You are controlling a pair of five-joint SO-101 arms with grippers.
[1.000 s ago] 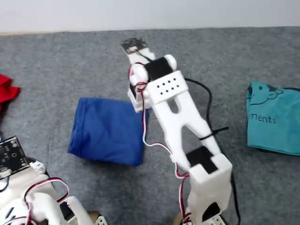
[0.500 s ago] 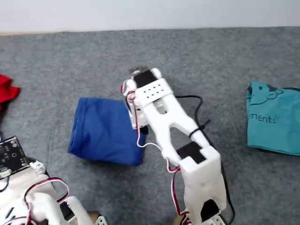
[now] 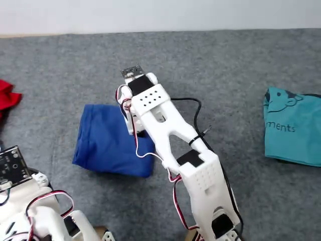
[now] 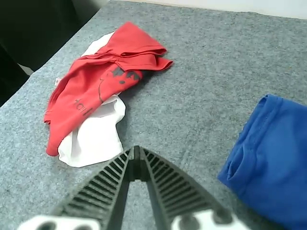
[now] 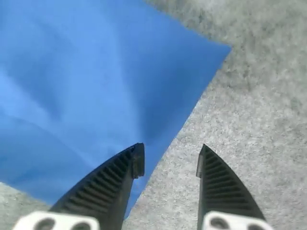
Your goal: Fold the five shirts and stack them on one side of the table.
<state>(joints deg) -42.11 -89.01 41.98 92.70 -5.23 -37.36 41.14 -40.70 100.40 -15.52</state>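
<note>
Grey felt table (image 3: 225, 60): blue shirt (image 3: 108, 138) folded at centre, teal shirt (image 3: 293, 125) folded right; red shirt (image 4: 103, 79) and white shirt (image 4: 93, 139) crumpled left, apparently still to fold. Right gripper (image 5: 170, 153) gapes over the blue shirt's edge; left gripper (image 4: 135, 152) closed, empty.

Looks like a robotics lab bench here: a table (image 3: 241, 65) covered in grey felt, a plain pale wall (image 3: 160, 15) behind it, a white plastic arm (image 3: 165, 120) with loose red and white wires (image 3: 136, 145) strung along it, a bare circuit board (image 3: 12, 165) at the near left edge, and a blue shirt (image 3: 108, 140) lying on the felt.
</note>
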